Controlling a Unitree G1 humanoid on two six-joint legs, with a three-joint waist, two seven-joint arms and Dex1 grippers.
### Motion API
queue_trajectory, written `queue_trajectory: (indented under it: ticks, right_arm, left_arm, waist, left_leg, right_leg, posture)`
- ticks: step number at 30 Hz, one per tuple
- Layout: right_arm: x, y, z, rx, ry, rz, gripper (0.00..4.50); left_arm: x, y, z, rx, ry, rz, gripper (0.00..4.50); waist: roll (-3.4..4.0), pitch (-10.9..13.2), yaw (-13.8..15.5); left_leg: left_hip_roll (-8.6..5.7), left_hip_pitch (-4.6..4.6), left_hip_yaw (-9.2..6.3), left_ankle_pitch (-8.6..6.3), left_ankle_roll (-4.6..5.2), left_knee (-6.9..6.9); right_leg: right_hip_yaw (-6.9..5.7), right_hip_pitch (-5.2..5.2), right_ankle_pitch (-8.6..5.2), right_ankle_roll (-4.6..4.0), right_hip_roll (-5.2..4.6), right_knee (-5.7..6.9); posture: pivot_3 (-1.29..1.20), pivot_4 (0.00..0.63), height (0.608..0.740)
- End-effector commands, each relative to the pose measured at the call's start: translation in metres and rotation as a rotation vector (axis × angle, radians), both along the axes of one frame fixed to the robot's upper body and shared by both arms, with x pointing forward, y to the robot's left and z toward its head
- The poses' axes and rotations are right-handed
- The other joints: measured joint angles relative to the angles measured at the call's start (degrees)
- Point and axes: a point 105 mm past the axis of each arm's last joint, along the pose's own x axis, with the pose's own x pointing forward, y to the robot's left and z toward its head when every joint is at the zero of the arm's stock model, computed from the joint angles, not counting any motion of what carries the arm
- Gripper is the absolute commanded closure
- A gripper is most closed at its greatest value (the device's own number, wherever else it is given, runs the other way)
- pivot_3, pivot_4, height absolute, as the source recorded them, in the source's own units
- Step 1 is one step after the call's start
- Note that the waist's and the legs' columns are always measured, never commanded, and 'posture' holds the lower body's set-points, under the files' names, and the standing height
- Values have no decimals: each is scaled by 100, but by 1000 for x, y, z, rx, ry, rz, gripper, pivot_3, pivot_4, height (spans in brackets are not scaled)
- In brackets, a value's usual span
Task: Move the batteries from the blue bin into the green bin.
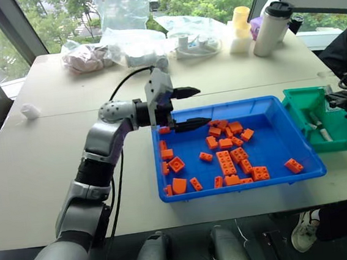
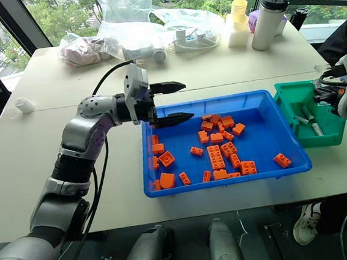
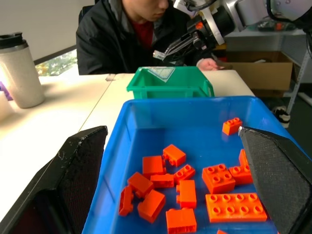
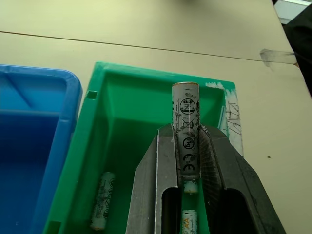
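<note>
The blue bin point(image 1: 239, 104) lies in the middle of the table and holds many orange bricks point(image 1: 228, 155). My left gripper point(image 1: 203, 106) hovers open over its far left corner, pointing toward the right, with nothing between its fingers. At the bin's right end stands the green bin point(image 1: 343, 138), with three batteries point(image 1: 320, 129) lying inside. My right gripper point(image 4: 185, 134) hangs above the green bin point(image 4: 122, 126), shut on one silver battery point(image 4: 185, 126) that sticks out past the fingertips. Below it, further batteries point(image 4: 101, 201) rest on the bin's floor.
A white tumbler point(image 1: 271, 28), yellow cups point(image 1: 240, 28) and plastic bags point(image 1: 120, 24) line the table's far edge. A small white object point(image 1: 30, 110) lies at the left. A person in a dark jacket point(image 3: 141, 34) sits beyond the green bin.
</note>
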Motion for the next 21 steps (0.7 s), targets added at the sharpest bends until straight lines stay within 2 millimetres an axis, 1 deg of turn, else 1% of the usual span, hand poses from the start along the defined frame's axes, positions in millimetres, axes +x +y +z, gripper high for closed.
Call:
queue_trajectory:
  ticks: [1,3,4,6,10,11,13,16,18,20,21]
  right_arm:
    - [-5,-10,4,-8,-30,-42,4475]
    - [-5,-10,1,-6,-21,-41,4475]
    - [-5,-11,1,-6,-20,-41,3421]
    - [-3,-11,1,-2,-25,-37,2588]
    - [1,-9,5,2,-42,-21,403]
    - [2,-8,5,3,-45,-17,72]
    - [3,-7,6,3,-49,-12,72]
    - [5,4,19,-7,-94,71,72]
    - [-7,28,31,-3,-128,257,72]
    - [-27,54,30,7,-102,437,72]
    - [-34,59,28,11,-86,477,72]
  left_arm:
    - [4,4,18,-28,-75,27,0]
    - [5,5,18,-26,-78,32,0]
    - [5,6,17,-22,-80,34,0]
    - [5,8,15,-13,-82,42,0]
    - [5,11,14,-5,-83,54,0]
    - [5,12,14,-4,-83,57,0]
    - [5,13,14,-4,-82,59,0]
    - [4,26,15,12,-87,100,0]
    - [-5,47,12,62,-74,131,0]
    - [-14,72,8,126,-56,185,0]
    - [-16,78,7,145,-50,203,0]
  waist:
    - [0,0,-28]
    - [1,0,-49]
    - [1,0,-55]
    - [1,0,-61]
    - [1,0,-60]
    - [1,0,-60]
    - [1,0,-60]
    - [1,0,-62]
    - [1,0,-74]
    - [2,0,-82]
    - [2,0,-82]
  left_leg:
    - [0,0,0,0,0,0]
    - [-1,0,0,0,0,0]
    - [-1,0,0,0,0,0]
    - [-1,0,0,0,0,0]
    - [-1,0,-1,0,0,-1]
    - [-1,0,-1,0,0,0]
    - [-1,0,-1,0,0,0]
    - [-1,0,-1,0,0,0]
    - [-1,0,-2,0,0,-2]
    - [6,2,-3,0,0,-14]
    - [10,1,-7,-1,0,-17]
  right_leg:
    - [0,0,0,0,0,0]
    - [1,1,0,0,-1,0]
    - [1,1,0,0,-1,0]
    - [1,1,0,0,0,0]
    - [1,1,0,0,0,0]
    - [2,1,0,0,0,0]
    - [2,1,0,0,0,0]
    - [2,1,0,0,0,0]
    - [2,0,0,0,0,0]
    - [4,-4,0,0,7,-3]
    - [5,-5,0,0,13,-4]
  posture:
    - [0,150,740]
    - [0,150,740]
    - [0,150,740]
    - [0,150,740]
    - [0,150,740]
    - [0,150,740]
    - [0,150,740]
    - [0,150,740]
    - [0,150,740]
    - [0,150,740]
    - [0,150,740]
